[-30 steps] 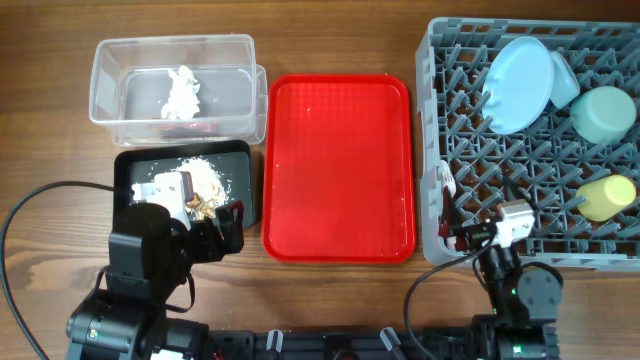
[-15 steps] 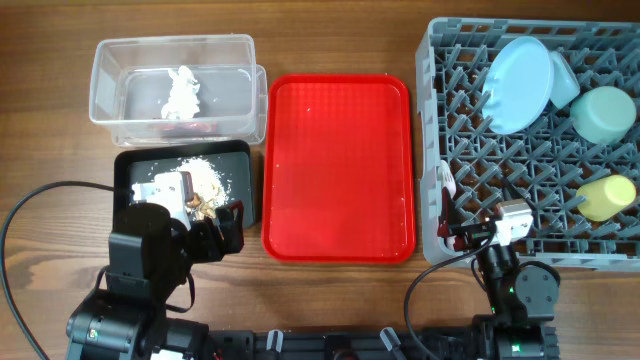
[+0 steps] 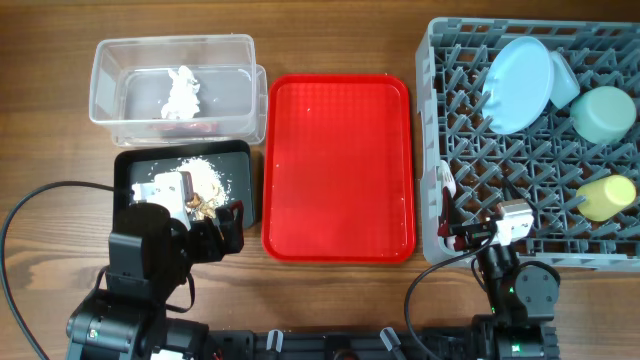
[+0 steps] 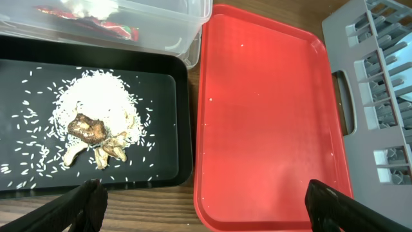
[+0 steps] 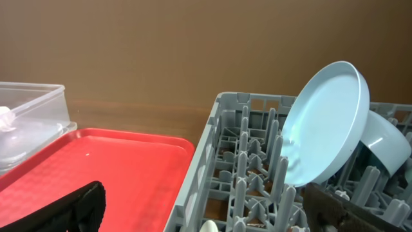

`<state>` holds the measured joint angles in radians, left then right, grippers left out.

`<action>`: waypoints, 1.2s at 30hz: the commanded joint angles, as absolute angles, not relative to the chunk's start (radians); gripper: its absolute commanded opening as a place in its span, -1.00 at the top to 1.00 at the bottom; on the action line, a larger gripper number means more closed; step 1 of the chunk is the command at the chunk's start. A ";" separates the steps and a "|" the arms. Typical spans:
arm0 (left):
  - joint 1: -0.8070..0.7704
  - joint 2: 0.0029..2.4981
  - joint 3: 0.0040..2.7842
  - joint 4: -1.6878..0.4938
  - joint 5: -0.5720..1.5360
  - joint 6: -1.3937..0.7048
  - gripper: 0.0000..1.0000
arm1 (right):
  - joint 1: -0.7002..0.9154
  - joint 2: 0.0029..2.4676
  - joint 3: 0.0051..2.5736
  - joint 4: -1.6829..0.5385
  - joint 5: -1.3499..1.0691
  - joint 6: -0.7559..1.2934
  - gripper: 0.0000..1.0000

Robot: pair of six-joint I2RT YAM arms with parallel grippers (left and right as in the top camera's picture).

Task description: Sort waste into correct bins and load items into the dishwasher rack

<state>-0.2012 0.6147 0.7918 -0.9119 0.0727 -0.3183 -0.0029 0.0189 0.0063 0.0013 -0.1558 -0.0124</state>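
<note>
Overhead: spread, empty at left tool (image 4: 206, 193) and right tool (image 5: 203, 193). Could jolt rack (image 3: 470, 150) at right edge, toppling leaning plate (image 3: 520, 85), if right tool swung carelessly.

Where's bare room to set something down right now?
Red tray is fully bare, between black tray and rack. Rack's centre pegs are free. Crowded: rack's right side with plate, mint bowl, cup; black tray carries food scraps.
</note>
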 commanded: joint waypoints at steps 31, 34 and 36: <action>-0.035 0.003 0.006 -0.069 0.111 0.007 -1.00 | 0.001 0.005 0.007 0.007 -0.146 0.002 -1.00; -0.035 0.003 0.006 -0.068 0.111 0.008 -1.00 | 0.001 0.005 0.007 0.007 -0.146 0.003 -0.99; -0.035 0.003 0.006 -0.068 0.111 0.008 -1.00 | 0.001 0.005 0.007 0.007 -0.146 0.003 -0.99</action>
<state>-0.0319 0.0135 0.0124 -0.0669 0.0956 -0.0189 -0.0029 0.0174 0.0063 0.0017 -0.1555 -0.0120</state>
